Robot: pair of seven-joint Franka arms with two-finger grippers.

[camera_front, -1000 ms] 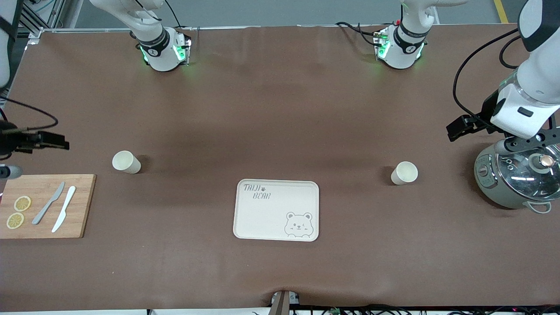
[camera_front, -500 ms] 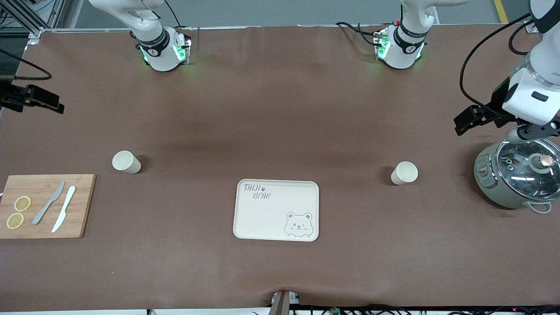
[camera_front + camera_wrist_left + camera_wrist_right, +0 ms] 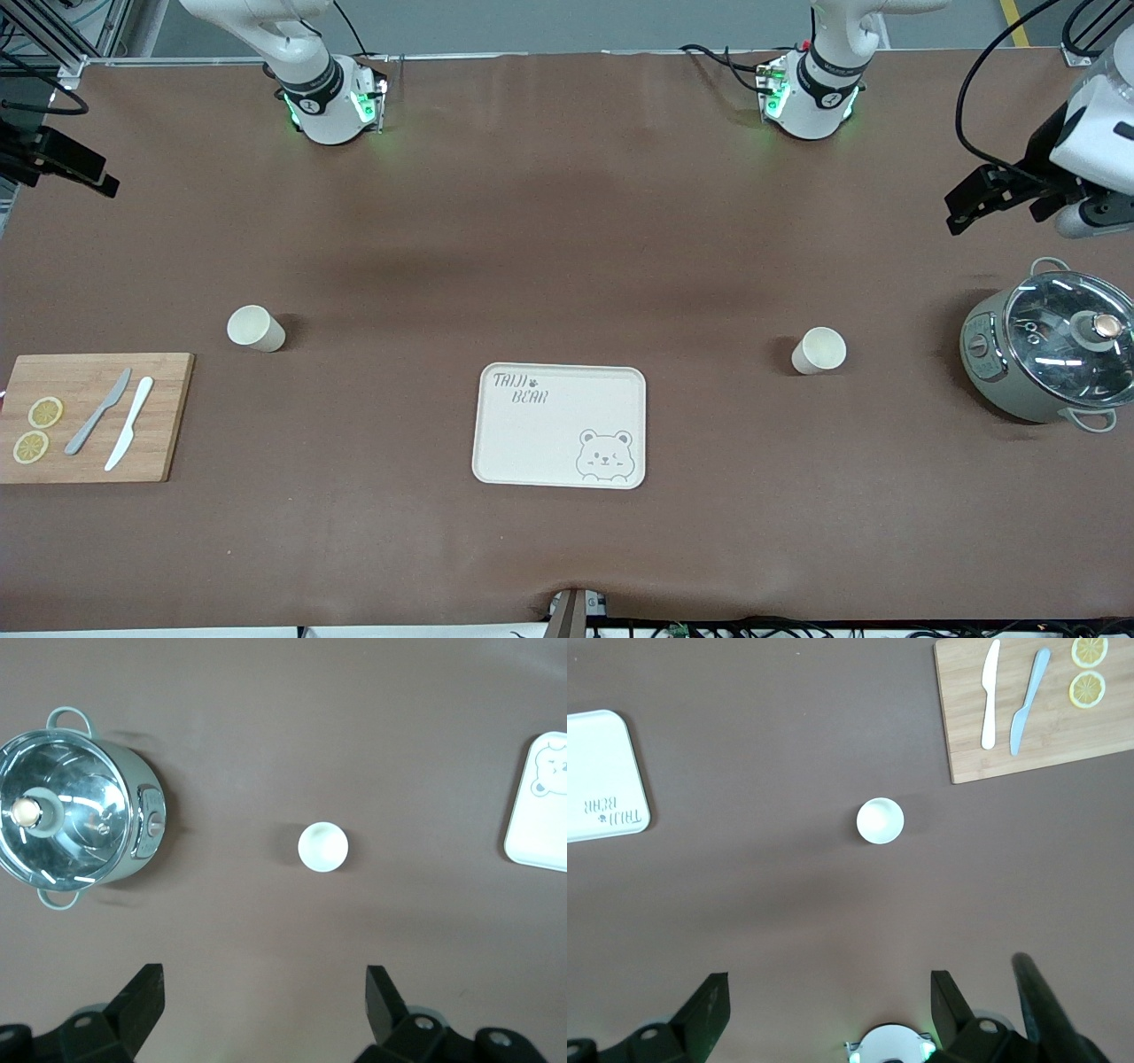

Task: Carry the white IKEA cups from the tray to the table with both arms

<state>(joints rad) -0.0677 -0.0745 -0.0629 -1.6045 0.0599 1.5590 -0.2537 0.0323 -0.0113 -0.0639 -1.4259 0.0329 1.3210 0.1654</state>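
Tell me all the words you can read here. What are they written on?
"TAIJI" and a second word I can't read clearly: on the tray, at a corner, with a small paw print after the first word. A bear face is drawn at the opposite corner.
The pot has a small panel on its side; anything on it is too small to read.
The two cups are plain.

You are looking down past the left gripper's [image 3: 261, 1010] spread fingers [image 3: 142, 997] at a cup [image 3: 322, 846] standing upright on the table [image 3: 266, 726], between a lidded pot [image 3: 75, 811] and a tray corner [image 3: 539, 806].
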